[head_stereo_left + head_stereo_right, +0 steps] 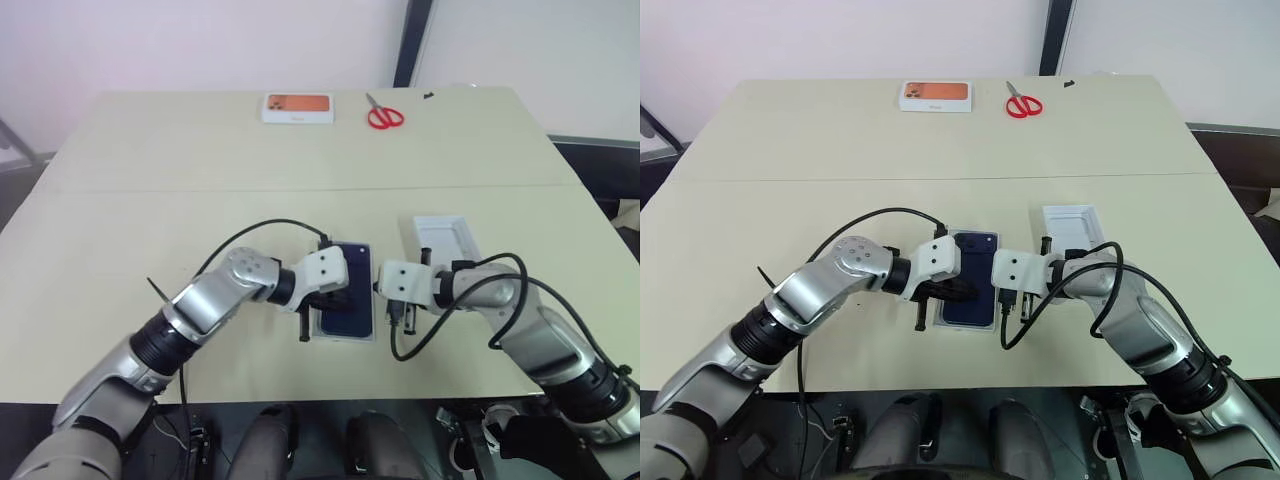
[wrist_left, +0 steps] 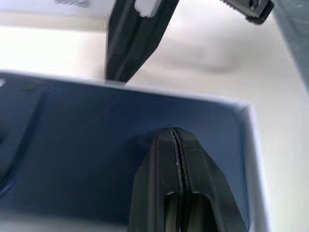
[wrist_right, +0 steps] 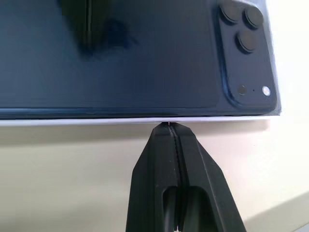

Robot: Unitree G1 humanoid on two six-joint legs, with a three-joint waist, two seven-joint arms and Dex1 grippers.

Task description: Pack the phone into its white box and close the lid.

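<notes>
With both pairs of fingers pressed together and holding nothing, this reads as a seating step rather than a grasp. The left gripper [image 2: 175,130] has its closed fingers [image 2: 159,164] tip-down over the phone [image 3: 145,53]. I cannot tell whether the tips touch the surface. The right gripper [image 3: 169,126] has its closed fingers [image 3: 193,164] at the right long wall of the white box [image 3: 96,121], touching it or just short.

To do it well, I judge:
- press lightly and straight down with the left tips, since the back looks glossy and slippery
- keep the right tips against the wall so the box cannot slide right on the bench [image 1: 200,200]
- check that the phone sits level below the rim all round before fetching the lid

Phone: dark navy, back up, mirror-like enough to reflect a finger. The camera cluster [image 3: 244,29] is at its far left corner. It lies inside the box at the near centre of the bench, between the two grippers, with a thin white rim around it.

A shallow white piece [image 1: 440,240] lies open side up just right of the box and slightly farther back. Probably the lid, not certain.
</notes>
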